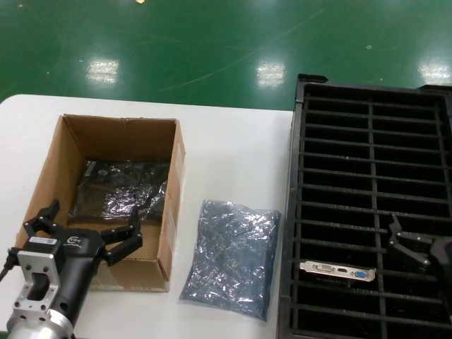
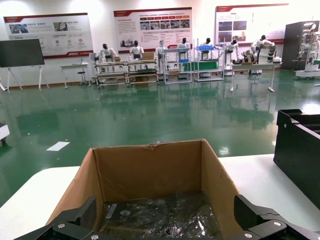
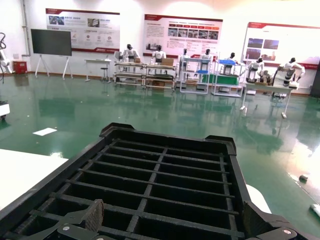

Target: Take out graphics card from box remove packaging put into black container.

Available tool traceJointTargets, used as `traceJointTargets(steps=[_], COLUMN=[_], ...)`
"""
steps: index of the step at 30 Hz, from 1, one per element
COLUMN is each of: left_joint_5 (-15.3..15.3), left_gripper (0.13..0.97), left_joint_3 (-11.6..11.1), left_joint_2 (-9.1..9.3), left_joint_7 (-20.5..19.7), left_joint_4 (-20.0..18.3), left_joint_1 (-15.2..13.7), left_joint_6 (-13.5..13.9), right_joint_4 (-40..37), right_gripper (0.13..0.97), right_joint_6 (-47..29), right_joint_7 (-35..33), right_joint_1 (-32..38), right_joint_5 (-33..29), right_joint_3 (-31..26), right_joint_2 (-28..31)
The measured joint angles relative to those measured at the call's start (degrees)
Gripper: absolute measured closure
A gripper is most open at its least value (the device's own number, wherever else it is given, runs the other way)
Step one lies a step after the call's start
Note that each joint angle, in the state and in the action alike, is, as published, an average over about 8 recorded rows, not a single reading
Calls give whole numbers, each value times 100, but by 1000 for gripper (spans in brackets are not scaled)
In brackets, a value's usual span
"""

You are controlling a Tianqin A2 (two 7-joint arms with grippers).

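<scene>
no text legible, wall posters unreadable

Graphics card: only bracket shows, board hidden in black container slot. Right gripper cut by frame edge.

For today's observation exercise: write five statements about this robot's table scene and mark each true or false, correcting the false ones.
1. A graphics card already stands in a slot of the black container. True.
2. The box holds nothing. False: a shiny bagged item lies on its bottom.
3. A crinkled silvery bag lies on the table between the box and the container. True.
4. The left gripper is shut on the bag. False: it is open, over the box's near end, holding nothing.
5. The right gripper hangs over the box. False: it is open over the container, near the card.
</scene>
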Motion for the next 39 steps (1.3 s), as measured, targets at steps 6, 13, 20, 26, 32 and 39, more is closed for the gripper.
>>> traceJointTargets(steps=[6, 13, 20, 26, 32, 39], left_joint_5=[0, 0, 0, 0, 0, 0], left_gripper=[132, 132, 132, 132, 132, 132], left_joint_3=[0, 0, 0, 0, 0, 0], left_joint_2=[0, 0, 0, 0, 0, 0], left_joint_7=[0, 0, 0, 0, 0, 0], left_joint_4=[0, 0, 0, 0, 0, 0], left_joint_1=[0, 0, 0, 0, 0, 0], left_joint_6=[0, 0, 0, 0, 0, 0], right_joint_4=[0, 0, 0, 0, 0, 0], right_gripper=[129, 129, 129, 129, 129, 129], right_joint_6=[0, 0, 0, 0, 0, 0], right_joint_7=[0, 0, 0, 0, 0, 0], right_joint_1=[0, 0, 0, 0, 0, 0], right_joint_5=[0, 0, 0, 0, 0, 0], right_joint_3=[0, 0, 0, 0, 0, 0], right_joint_2=[0, 0, 0, 0, 0, 0])
